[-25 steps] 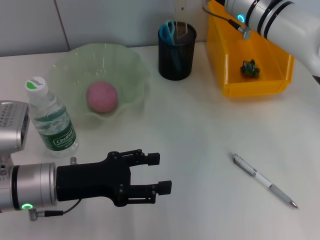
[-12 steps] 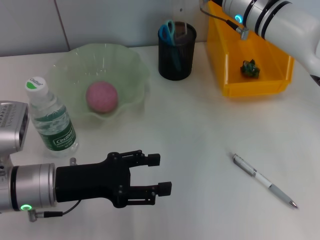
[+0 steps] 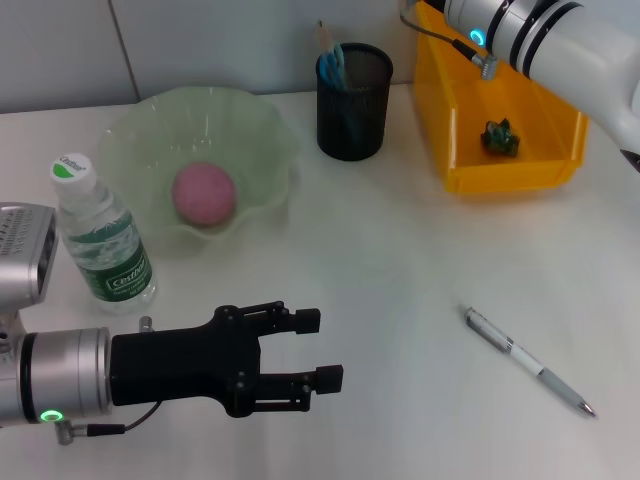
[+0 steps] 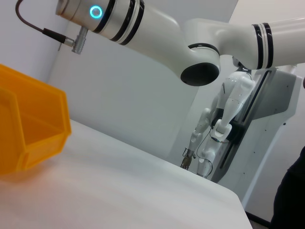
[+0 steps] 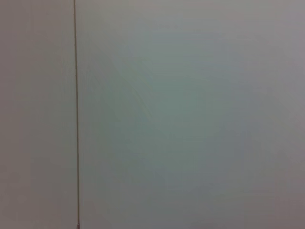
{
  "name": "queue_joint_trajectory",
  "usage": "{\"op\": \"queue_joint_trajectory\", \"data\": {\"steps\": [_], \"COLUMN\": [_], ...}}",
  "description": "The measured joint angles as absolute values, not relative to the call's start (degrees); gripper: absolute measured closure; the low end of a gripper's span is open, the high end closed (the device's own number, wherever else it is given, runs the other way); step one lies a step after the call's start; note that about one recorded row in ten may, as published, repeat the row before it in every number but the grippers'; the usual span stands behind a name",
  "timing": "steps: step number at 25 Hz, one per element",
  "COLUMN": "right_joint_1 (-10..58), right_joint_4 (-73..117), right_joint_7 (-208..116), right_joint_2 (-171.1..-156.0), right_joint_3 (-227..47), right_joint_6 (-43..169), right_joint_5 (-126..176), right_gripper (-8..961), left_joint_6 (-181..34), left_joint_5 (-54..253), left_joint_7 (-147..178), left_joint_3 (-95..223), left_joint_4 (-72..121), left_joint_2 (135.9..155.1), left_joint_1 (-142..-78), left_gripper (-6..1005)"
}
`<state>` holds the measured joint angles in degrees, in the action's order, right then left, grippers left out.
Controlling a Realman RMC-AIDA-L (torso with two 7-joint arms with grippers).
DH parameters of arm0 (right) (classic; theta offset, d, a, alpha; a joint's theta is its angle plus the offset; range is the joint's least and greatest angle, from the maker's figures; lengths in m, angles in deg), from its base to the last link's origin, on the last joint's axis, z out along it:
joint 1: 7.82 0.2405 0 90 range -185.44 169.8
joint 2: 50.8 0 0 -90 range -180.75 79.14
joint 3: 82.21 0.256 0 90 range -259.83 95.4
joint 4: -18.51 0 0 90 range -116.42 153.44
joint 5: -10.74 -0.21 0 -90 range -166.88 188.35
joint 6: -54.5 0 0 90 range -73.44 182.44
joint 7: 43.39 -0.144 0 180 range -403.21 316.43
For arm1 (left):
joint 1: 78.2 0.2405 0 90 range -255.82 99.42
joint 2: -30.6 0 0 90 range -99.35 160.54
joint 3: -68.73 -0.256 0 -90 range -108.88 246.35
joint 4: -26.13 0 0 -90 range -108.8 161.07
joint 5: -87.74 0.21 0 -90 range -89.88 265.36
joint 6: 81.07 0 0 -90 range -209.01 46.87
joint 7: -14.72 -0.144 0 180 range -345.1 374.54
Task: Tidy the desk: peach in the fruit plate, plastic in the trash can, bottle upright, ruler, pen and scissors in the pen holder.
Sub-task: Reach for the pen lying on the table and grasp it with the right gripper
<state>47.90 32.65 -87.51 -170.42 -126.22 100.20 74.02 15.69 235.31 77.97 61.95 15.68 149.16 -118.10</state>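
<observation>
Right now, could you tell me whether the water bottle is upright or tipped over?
Upright: the bottle stands on its base beside the fruit plate, cap on top.

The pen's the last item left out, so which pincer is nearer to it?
Left. The left pincer hovers open at the pen's own depth, off to its left; the right arm is up beyond the yellow bin.

scissors (image 3: pixel 333 62) shifted in pen holder (image 3: pixel 353 102), thin tip upright
</observation>
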Motion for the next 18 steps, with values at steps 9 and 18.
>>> {"op": "queue_joint_trajectory", "data": {"steps": [9, 18], "right_joint_1": [47.9, 36.8], "right_joint_4": [32.7, 44.0], "right_joint_7": [-87.5, -106.0], "right_joint_2": [-170.42, -169.77], "right_joint_3": [-125.8, -135.7], "right_joint_6": [100.5, 112.4], "right_joint_5": [74.0, 73.1], "right_gripper": [322, 323], "left_joint_6": [15.7, 15.6], "left_joint_5": [235.3, 235.3], "left_joint_7": [78.3, 78.3], "left_joint_3": [61.9, 62.1], "left_joint_4": [15.6, 15.1], "left_joint_2": [149.16, 149.12], "left_joint_1": [-118.1, -117.9], "left_gripper": [192, 192]}}
